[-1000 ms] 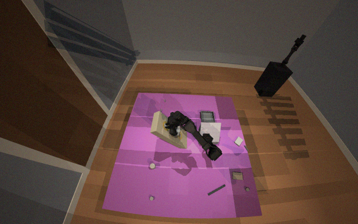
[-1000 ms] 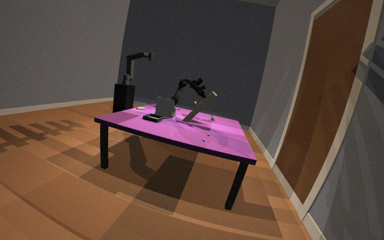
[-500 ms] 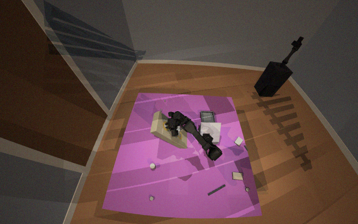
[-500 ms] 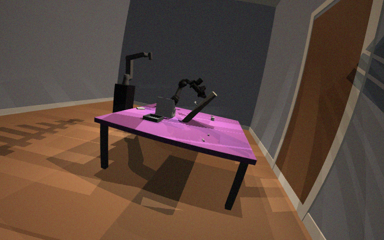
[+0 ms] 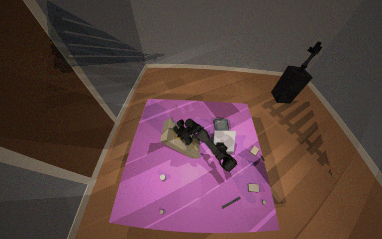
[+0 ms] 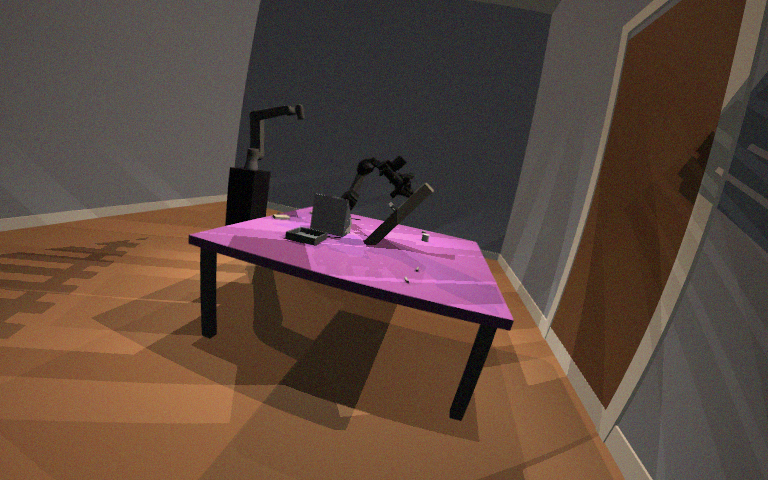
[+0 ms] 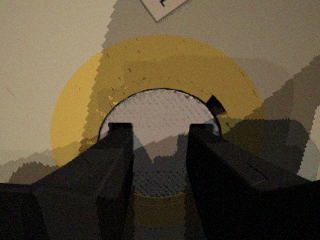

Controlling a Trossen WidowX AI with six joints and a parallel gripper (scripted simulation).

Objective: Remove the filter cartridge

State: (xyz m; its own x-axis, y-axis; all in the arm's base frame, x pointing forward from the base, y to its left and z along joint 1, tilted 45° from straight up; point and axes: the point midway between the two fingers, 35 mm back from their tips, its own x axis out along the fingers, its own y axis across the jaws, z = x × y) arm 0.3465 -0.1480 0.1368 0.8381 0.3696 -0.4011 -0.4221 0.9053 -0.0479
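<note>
The round grey filter cartridge sits in the tilted beige service panel, inside a yellow ring. A small dark notch is at the upper right of its edge in the wrist view. My gripper is at the cartridge face, open, its two fingers held apart over the face. The fingers hide the slots. How far in the fingertips reach cannot be told. The dark tray lies away from the panel.
A white box stands beside the tray, between it and the arm's base. Two pale blocks, a dark bar and small round pieces lie on the magenta table.
</note>
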